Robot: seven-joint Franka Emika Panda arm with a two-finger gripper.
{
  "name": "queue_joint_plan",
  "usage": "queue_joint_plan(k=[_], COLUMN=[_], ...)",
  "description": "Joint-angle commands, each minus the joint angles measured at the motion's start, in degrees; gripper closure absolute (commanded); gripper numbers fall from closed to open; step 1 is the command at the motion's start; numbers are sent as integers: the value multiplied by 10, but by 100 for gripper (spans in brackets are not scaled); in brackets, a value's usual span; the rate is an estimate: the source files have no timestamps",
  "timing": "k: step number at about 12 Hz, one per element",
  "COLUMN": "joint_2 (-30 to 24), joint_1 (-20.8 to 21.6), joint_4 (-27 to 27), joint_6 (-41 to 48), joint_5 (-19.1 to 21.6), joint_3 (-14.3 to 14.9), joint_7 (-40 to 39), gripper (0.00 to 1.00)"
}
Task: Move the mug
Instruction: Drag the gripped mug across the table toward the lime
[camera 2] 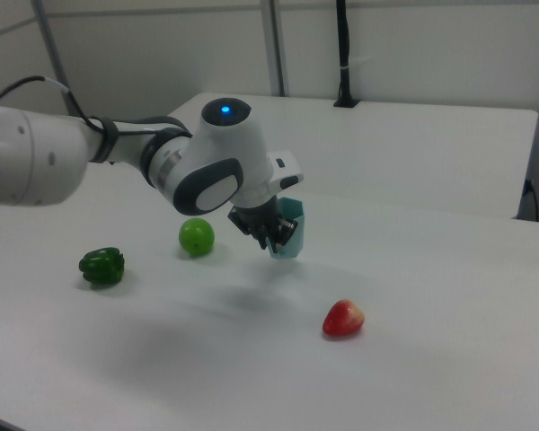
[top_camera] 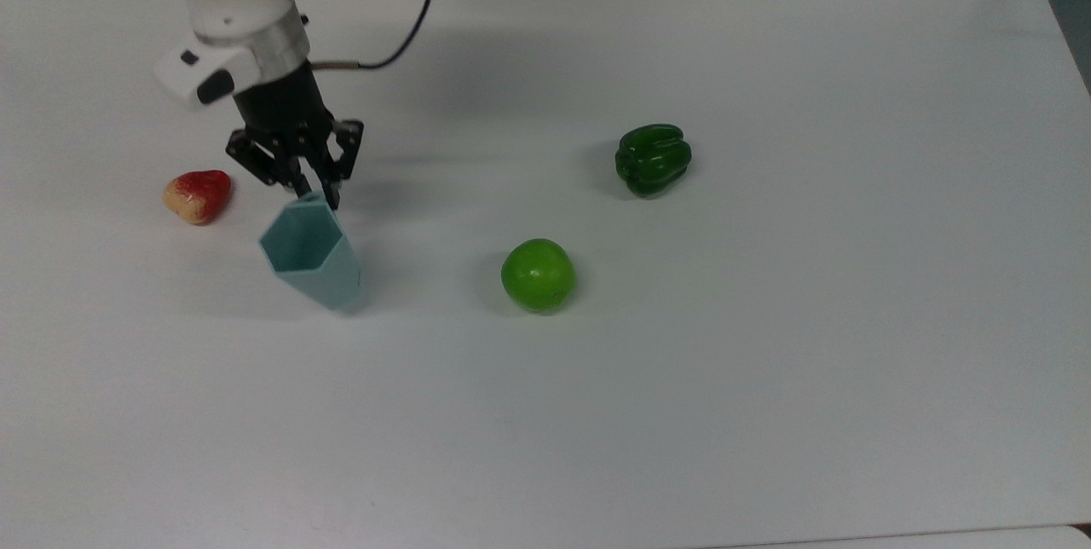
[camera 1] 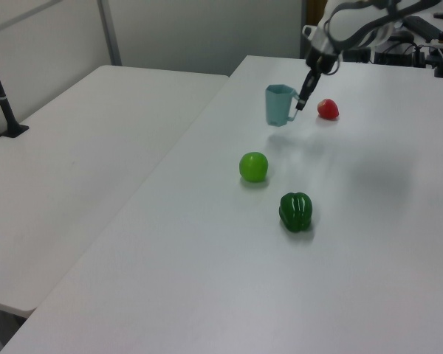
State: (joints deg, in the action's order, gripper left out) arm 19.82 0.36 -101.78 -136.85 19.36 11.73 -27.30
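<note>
Top view first: the mug (top_camera: 311, 257) hangs tilted off the end effector (top_camera: 314, 197), which is pinched on its rim/handle corner at about 12 o'clock of the cup. You can see into the hexagonal mouth and it looks empty. It sits over the white desk (top_camera: 767, 361), with a faint shadow under it. The red-and-cream strawberry thing (top_camera: 199, 194) is near, at roughly 10 o'clock from the mug. The green apple (top_camera: 538, 274) is off at 3 o'clock, and the green bell pepper (top_camera: 653, 158) is well apart at about 2 o'clock. The arm comes down from the top edge, white wrist, black cable looping behind.

Left view: mug (camera 1: 280, 104) is upright-ish and off the desk, held by its handle side, end effector (camera 1: 300, 105) at its 3 o'clock. Strawberry (camera 1: 327, 109) just past it, apple (camera 1: 254, 167) and pepper (camera 1: 296, 211) lower down, nothing blocking.

Right view: the gripper covers just the left side of the mug (camera 2: 294, 232); end effector (camera 2: 274, 237) is clamped on it. Strawberry (camera 2: 343, 318) at 5 o'clock, apple (camera 2: 197, 236) at 9 o'clock, pepper (camera 2: 102, 267) further out.
</note>
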Motion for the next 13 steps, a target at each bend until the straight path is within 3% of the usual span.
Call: queue_joint_plan(k=[1,4,8,10,11,12,13], joint_2=[55,101,103,99,95,79,66], joint_1=[9,28,29,29,28,26,24], joint_4=[63,98,99,99,98,94,91], joint_6=[-4,-5,-4,1,4,5,24], joint_5=[6,-3,-23,-24,-23,-24,-24], joint_3=[1,2,2,2,2,2,2], joint_7=[36,55,59,59,59,59,59], gripper=[85,84,76,36,25,0,0])
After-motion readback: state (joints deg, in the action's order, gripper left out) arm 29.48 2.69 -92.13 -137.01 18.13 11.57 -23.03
